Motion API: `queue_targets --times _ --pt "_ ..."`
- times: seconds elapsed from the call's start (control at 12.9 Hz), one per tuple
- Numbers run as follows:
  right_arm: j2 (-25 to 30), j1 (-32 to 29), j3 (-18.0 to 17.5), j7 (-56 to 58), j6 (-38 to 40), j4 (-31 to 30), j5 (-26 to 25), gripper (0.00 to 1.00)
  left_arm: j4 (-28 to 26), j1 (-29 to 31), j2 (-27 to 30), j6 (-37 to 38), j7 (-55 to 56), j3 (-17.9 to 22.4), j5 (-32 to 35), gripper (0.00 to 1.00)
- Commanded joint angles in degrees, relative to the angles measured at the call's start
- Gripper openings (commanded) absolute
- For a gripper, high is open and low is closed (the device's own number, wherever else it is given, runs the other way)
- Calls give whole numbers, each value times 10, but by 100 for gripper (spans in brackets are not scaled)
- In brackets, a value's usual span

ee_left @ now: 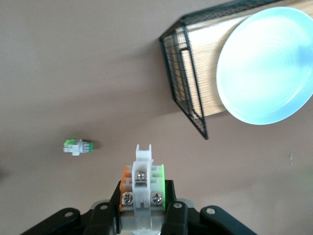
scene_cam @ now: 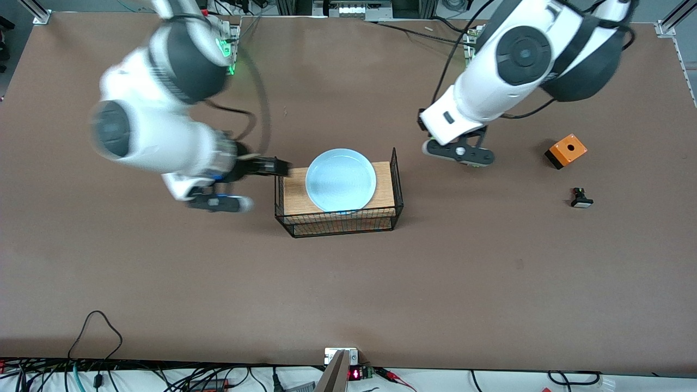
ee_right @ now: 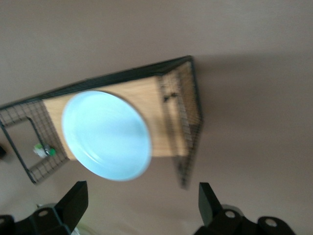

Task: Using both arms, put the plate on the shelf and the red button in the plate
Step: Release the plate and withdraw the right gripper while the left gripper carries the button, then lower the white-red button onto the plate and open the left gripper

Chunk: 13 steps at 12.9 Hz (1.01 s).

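The pale plate (round, raised rim) lies in the wire basket; right gripper spread, left gripper clamping the red button.

plate — glossy, smooth | basket — black wire, wooden floor

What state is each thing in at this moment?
Plate: lying flat on the wooden board in the wire basket.
Red button: held up in the air by the left gripper.
Left gripper: shut on the red button.
Right gripper: open, empty, by the wire basket.
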<state>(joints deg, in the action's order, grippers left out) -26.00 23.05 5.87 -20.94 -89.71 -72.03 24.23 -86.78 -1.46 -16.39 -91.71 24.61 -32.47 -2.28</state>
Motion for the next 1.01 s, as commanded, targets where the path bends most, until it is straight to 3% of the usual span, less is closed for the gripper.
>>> queue_targets --times 0.0,0.16,0.54,0.78,0.93 --pt "31 -79 -3 83 80 -7 -53 100 51 -30 -48 -5 22 0 -6 0" --pt "50 -92 -2 99 108 -7 -130 100 81 -54 -78 -8 37 1 -3 0" --pt "83 -100 -3 227 159 -7 -264 100 107 -85 -130 -80 95 6 0 0" --pt "91 -100 -3 220 162 -10 -279 100 110 -128 -147 -99 121 21 27 0" --pt "119 -89 -15 219 146 -65 -331 100 132 -148 -173 -103 139 21 40 0"
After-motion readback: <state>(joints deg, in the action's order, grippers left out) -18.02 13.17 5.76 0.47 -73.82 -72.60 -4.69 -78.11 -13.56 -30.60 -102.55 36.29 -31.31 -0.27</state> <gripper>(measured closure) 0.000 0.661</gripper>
